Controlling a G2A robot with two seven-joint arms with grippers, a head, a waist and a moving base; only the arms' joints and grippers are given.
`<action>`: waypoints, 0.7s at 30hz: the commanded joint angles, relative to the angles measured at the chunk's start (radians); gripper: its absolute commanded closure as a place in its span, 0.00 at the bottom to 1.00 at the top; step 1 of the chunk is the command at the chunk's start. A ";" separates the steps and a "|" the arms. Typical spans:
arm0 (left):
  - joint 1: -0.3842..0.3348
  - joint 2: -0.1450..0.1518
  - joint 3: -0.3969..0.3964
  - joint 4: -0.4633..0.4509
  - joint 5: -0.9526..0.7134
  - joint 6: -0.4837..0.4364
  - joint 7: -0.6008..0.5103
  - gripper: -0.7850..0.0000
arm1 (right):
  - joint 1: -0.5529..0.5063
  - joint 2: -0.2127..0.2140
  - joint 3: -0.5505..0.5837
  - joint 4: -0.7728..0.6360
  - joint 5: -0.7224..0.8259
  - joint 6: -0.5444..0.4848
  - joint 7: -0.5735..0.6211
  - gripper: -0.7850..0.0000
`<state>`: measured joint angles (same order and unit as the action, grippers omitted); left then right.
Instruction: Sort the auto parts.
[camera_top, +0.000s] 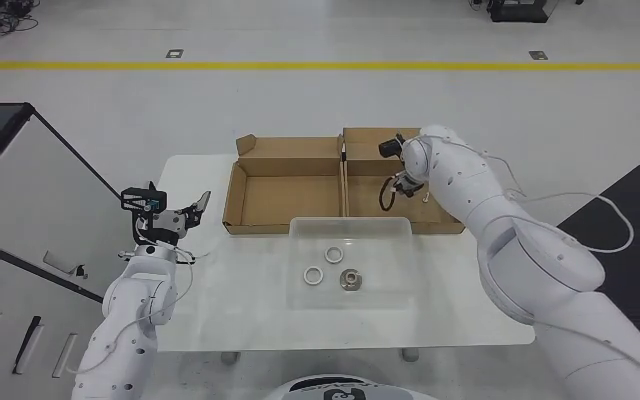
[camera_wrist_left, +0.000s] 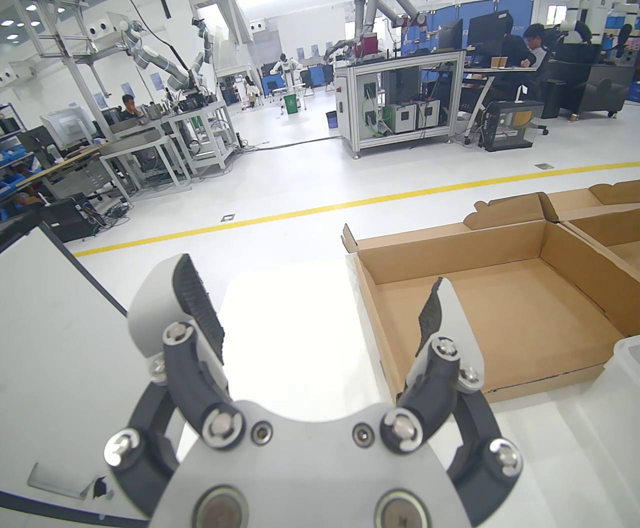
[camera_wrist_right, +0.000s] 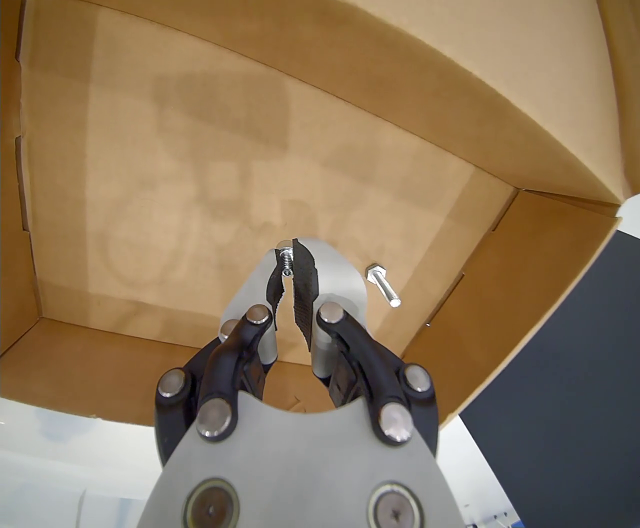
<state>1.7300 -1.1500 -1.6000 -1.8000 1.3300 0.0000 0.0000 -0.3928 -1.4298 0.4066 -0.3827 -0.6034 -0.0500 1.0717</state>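
Right gripper pinching bolt by threaded shank, jaws nearly closed, hanging over right cardboard box, upper middle of top view. Second bolt lying on box floor close by. Left gripper hovering at frame left, jaws wide, holding nothing. Bolt likely handling as small, rigid, smooth steel, rolling easily; gripping across shank looking safest.

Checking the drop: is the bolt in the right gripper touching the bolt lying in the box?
Apart. Right wrist view shows a gripper finger between the held bolt and the loose bolt.
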 joint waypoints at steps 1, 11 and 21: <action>0.000 0.000 0.000 0.000 0.000 0.000 0.000 0.00 | 0.001 -0.007 0.001 0.016 0.000 -0.008 -0.003 1.00; 0.000 0.000 0.000 0.000 0.000 0.000 0.000 0.00 | -0.003 -0.037 0.010 0.084 -0.001 -0.028 -0.014 1.00; 0.000 0.000 0.000 0.000 0.000 0.000 0.000 0.00 | -0.005 -0.056 0.020 0.127 -0.006 -0.039 -0.020 0.81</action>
<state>1.7300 -1.1500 -1.6000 -1.8000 1.3300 0.0000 0.0000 -0.3980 -1.4847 0.4261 -0.2592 -0.6091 -0.0874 1.0525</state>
